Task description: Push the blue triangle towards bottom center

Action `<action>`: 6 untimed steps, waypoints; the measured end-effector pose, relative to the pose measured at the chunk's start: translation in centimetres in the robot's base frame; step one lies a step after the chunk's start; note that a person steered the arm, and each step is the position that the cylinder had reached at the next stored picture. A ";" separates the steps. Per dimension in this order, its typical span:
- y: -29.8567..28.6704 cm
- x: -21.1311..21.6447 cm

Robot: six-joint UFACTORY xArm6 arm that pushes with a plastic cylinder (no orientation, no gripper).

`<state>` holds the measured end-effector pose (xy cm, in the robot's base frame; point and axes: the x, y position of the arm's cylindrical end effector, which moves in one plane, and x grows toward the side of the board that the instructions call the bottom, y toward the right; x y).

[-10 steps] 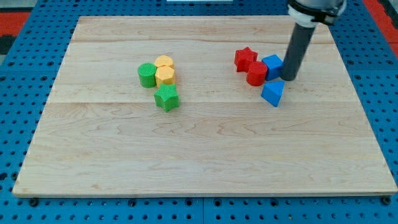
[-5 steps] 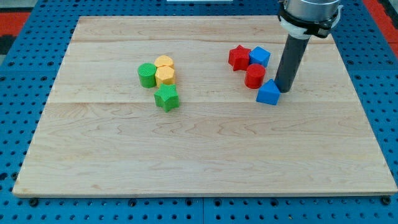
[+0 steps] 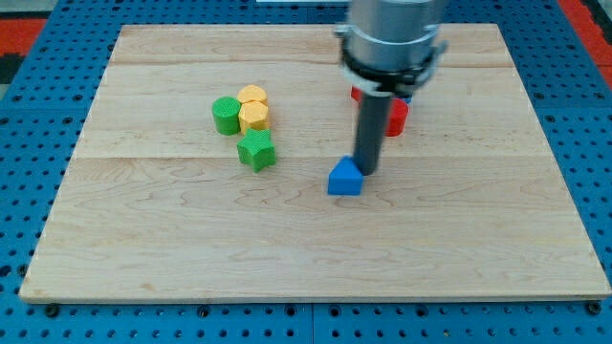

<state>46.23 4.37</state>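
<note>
The blue triangle (image 3: 345,179) lies near the middle of the wooden board (image 3: 306,239), a little right of centre. My tip (image 3: 366,171) touches its upper right side. The rod and the arm's body rise from there towards the view's top and hide most of the red and blue blocks behind them. A red block (image 3: 396,117) shows just right of the rod.
A green cylinder (image 3: 226,115), two yellow blocks (image 3: 253,112) and a green block (image 3: 256,150) form a cluster at the upper left. A sliver of another red block (image 3: 356,94) shows left of the rod. A blue pegboard surrounds the board.
My tip has moved left and down, pushing the blue triangle from beside the red blocks towards the board's middle. The arm now covers most of the red and blue cluster.
</note>
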 end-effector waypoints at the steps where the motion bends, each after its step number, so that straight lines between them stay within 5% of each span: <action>1: -4.3 0.3; 3: -2.3 4.7; 6: -10.8 7.2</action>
<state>53.43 -6.45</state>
